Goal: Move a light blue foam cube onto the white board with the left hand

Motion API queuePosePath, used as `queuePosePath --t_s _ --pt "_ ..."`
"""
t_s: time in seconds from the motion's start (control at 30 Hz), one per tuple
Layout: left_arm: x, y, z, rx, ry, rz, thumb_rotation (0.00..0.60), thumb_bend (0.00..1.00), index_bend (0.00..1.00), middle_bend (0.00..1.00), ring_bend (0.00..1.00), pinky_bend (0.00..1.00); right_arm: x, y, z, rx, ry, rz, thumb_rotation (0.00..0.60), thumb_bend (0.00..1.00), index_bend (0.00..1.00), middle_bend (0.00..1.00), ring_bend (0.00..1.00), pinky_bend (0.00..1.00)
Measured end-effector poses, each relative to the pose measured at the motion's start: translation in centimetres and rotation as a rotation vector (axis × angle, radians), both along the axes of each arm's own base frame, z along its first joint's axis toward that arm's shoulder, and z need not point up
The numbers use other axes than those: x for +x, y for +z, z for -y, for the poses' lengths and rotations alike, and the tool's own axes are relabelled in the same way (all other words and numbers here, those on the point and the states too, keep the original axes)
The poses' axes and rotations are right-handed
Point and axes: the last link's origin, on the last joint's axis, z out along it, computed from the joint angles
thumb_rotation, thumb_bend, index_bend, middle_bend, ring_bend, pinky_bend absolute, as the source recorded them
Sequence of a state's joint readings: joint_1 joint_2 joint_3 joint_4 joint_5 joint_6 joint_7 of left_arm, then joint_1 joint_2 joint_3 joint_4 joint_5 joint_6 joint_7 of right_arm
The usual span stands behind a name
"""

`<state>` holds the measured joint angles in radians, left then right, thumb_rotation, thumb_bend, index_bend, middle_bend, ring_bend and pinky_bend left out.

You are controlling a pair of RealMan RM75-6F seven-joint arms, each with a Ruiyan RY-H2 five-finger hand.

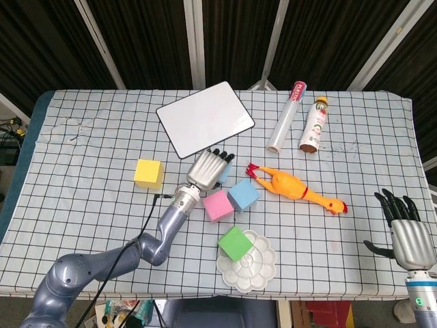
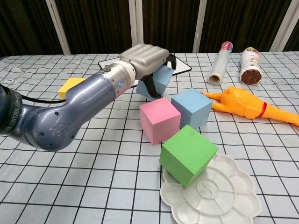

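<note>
My left hand (image 1: pixel 208 167) (image 2: pixel 147 58) grips a light blue foam cube (image 2: pixel 156 82) from above. The cube is tilted; in the head view only a sliver of it (image 1: pixel 224 177) shows beside the fingers. It hangs just in front of the near edge of the white board (image 1: pixel 205 117) (image 2: pixel 182 66), which lies at the back centre of the table. A second light blue cube (image 1: pixel 243 195) (image 2: pixel 191 107) rests on the cloth right of the hand. My right hand (image 1: pixel 407 229) stands open and empty at the table's right front edge, seen only in the head view.
A pink cube (image 1: pixel 218 205) touches the second blue cube. A green cube (image 1: pixel 235 243) leans on a white palette dish (image 1: pixel 259 272). A yellow cube (image 1: pixel 149 173) sits left, a rubber chicken (image 1: pixel 293 186) right; a roll (image 1: pixel 287 116) and bottle (image 1: pixel 313 123) lie at the back right.
</note>
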<state>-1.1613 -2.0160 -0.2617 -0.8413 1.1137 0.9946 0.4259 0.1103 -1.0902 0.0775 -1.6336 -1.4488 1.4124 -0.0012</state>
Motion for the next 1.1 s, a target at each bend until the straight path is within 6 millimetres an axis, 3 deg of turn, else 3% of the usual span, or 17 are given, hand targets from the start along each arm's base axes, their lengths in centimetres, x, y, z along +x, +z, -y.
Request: queuePosePath --t_s 0.23,0.3,0.37,0.43,0.5,0.67,0.87,1.1 --pt "-1.8 2.1 -2.1 0.120 -0.021 -0.028 0.600 0.30 0.23 0.30 0.32 0.47 -0.1 -0.4 0.2 0.005 -0.015 -0.013 0.600 0.03 0.11 0.07 0.13 0.04" --pt "-2.5 2.6 -2.9 0.152 -0.023 -0.046 0.600 0.24 0.19 0.22 0.21 0.38 -0.2 -0.5 0.4 0.004 -0.024 -0.018 0.600 0.03 0.12 0.07 0.13 0.04" --pt "-3.2 3.1 -3.6 0.180 -0.021 -0.064 0.600 0.17 0.13 0.08 0.05 0.19 -0.3 -0.5 0.5 0.003 -0.028 -0.023 0.600 0.03 0.12 0.07 0.13 0.04" --pt "-3.9 3.6 -4.3 0.208 -0.016 -0.083 0.600 0.12 0.08 0.01 0.00 0.07 -0.3 -0.7 0.7 0.005 -0.030 -0.027 0.600 0.03 0.12 0.07 0.13 0.04" --pt "-4.4 3.7 -4.9 0.216 -0.004 -0.099 0.600 0.09 0.06 0.00 0.00 0.02 -0.3 -0.8 0.7 0.009 -0.030 -0.033 0.600 0.03 0.12 0.07 0.13 0.04" --pt "-4.0 2.8 -5.2 0.164 0.023 -0.091 0.600 0.07 0.04 0.00 0.00 0.00 -0.1 -1.0 0.6 0.027 -0.029 -0.037 0.600 0.03 0.12 0.07 0.13 0.04" --pt "-2.9 2.6 -4.0 0.138 -0.003 -0.022 0.600 0.08 0.03 0.00 0.00 0.03 0.0 -0.8 0.5 0.025 -0.023 -0.025 0.600 0.03 0.12 0.07 0.13 0.04" --pt "-2.5 5.5 0.3 0.139 -0.070 0.116 0.600 0.08 0.05 0.01 0.00 0.07 0.2 -0.6 0.4 0.015 -0.008 -0.015 0.600 0.03 0.12 0.07 0.13 0.04"
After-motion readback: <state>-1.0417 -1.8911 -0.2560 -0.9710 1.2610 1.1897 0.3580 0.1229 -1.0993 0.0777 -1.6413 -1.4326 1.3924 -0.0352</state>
